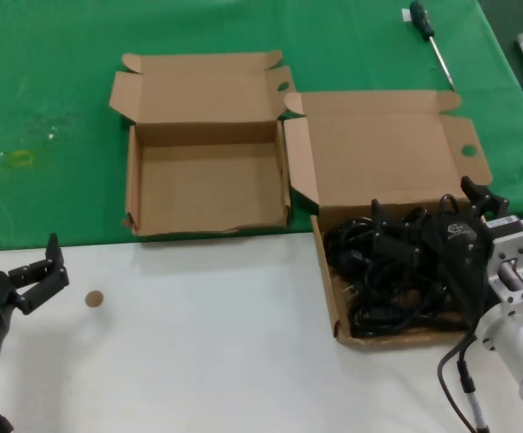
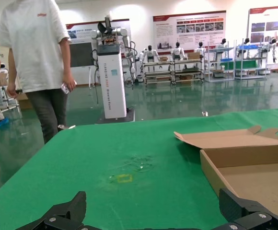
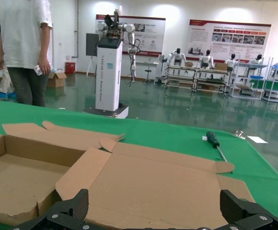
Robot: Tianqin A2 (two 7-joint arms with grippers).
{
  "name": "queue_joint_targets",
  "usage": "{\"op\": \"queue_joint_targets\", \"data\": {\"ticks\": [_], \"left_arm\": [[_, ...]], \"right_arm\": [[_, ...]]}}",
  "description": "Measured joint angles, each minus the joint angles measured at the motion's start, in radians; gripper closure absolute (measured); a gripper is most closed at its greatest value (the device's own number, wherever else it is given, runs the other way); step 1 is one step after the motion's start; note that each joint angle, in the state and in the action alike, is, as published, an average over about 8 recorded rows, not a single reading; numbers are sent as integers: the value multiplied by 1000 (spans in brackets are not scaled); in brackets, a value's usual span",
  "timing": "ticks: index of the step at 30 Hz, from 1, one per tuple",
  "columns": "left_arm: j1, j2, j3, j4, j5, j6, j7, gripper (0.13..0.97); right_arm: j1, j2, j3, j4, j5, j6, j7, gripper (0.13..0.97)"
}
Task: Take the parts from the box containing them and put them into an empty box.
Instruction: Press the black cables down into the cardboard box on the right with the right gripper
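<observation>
The black power cords [image 1: 392, 271] lie tangled in the right cardboard box [image 1: 326, 271], whose lid [image 1: 379, 153] is folded back. The empty cardboard box [image 1: 207, 185] stands open to its left. My right gripper [image 1: 442, 212] hovers open and empty over the far right part of the cords. In the right wrist view the right gripper [image 3: 156, 213] faces the lid [image 3: 163, 182], with the empty box [image 3: 14, 187] to the left; the cords are hidden there. My left gripper [image 1: 47, 271] is open and empty, parked over the white table at the near left, and its wrist view [image 2: 153, 213] shows the empty box [image 2: 254, 167].
A green-handled screwdriver [image 1: 428, 36] lies on the green mat behind the boxes, also in the right wrist view [image 3: 213, 141]. A small brown disc [image 1: 93, 299] lies on the white table. A yellow mark [image 1: 18, 158] is on the mat. A person [image 2: 33, 57] stands beyond the table.
</observation>
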Motion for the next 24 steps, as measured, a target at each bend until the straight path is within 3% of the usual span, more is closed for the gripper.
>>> {"op": "queue_joint_targets", "data": {"ticks": [24], "left_arm": [[0,0,0,0,0,0,0,148]], "right_arm": [[0,0,0,0,0,0,0,129]]}}
